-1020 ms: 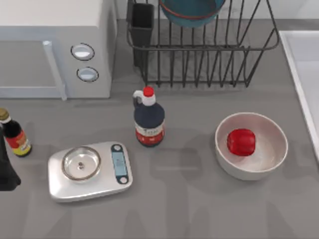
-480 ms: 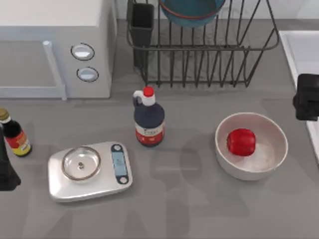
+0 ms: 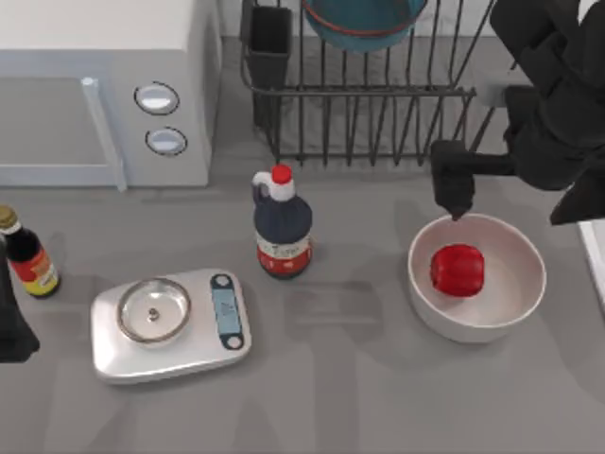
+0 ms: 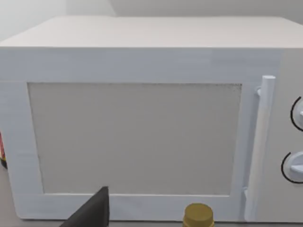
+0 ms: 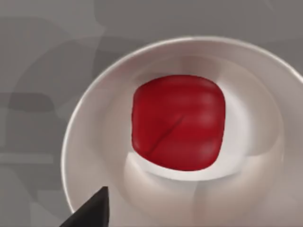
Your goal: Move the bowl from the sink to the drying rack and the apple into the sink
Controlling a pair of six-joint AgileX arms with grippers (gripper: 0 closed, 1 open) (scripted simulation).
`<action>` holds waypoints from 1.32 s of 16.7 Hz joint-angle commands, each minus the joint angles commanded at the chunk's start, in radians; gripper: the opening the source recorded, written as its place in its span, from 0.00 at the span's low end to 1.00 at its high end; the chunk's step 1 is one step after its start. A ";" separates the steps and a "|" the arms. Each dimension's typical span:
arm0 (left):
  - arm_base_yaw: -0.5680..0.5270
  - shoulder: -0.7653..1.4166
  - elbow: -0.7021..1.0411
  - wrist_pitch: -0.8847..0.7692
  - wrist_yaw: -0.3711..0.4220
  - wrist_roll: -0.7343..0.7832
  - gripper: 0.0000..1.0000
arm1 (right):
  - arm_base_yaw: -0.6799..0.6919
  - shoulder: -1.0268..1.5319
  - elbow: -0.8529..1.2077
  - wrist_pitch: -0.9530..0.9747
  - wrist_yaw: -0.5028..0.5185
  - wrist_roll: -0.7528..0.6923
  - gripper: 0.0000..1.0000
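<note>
The red apple (image 3: 458, 270) lies inside a plain white bowl (image 3: 510, 307) on the right part of the table; the right wrist view looks straight down on the apple (image 5: 177, 123). My right gripper (image 3: 454, 200) hangs over the far rim of that white bowl, just beyond the apple, holding nothing. The teal-blue bowl (image 3: 364, 21) with its reddish band rests in the black wire drying rack (image 3: 378, 99) at the back. A sliver of the sink (image 3: 596, 253) shows at the right edge under my right arm. My left gripper (image 3: 13, 326) stays parked at the far left edge.
A white microwave (image 3: 104, 85) fills the back left. A dark bottle with a red cap (image 3: 282, 227) stands mid-table, a silver kitchen scale (image 3: 170, 323) sits front left, and a small sauce bottle (image 3: 28, 260) stands by the left gripper. The rack's black utensil cup (image 3: 269, 47) is at its left corner.
My right arm came in from the right edge and swung left over the rack's right end, bringing its gripper above the white bowl's far rim. Nothing else moved.
</note>
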 joint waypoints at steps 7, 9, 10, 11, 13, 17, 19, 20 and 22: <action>0.000 0.000 0.000 0.000 0.000 0.000 1.00 | 0.053 0.230 0.184 -0.134 0.000 0.055 1.00; 0.000 0.000 0.000 0.000 0.000 0.000 1.00 | 0.053 0.230 0.184 -0.134 0.000 0.055 1.00; 0.000 0.000 0.000 0.000 0.000 0.000 1.00 | 0.053 0.230 0.184 -0.134 0.000 0.055 1.00; 0.000 0.000 0.000 0.000 0.000 0.000 1.00 | 0.053 0.230 0.184 -0.134 0.000 0.055 1.00; 0.000 0.000 0.000 0.000 0.000 0.000 1.00 | 0.048 0.228 0.179 -0.129 0.000 0.054 1.00; 0.000 0.000 0.000 0.000 0.000 0.000 1.00 | 0.050 0.271 0.103 -0.014 0.000 0.055 1.00; 0.000 0.000 0.000 0.000 0.000 0.000 1.00 | 0.052 0.306 0.045 0.094 0.001 0.055 1.00; 0.000 0.000 0.000 0.000 0.000 0.000 1.00 | 0.053 0.324 0.016 0.145 0.001 0.056 1.00; 0.000 0.000 0.000 0.000 0.000 0.000 1.00 | 0.055 0.355 -0.032 0.217 0.001 0.058 1.00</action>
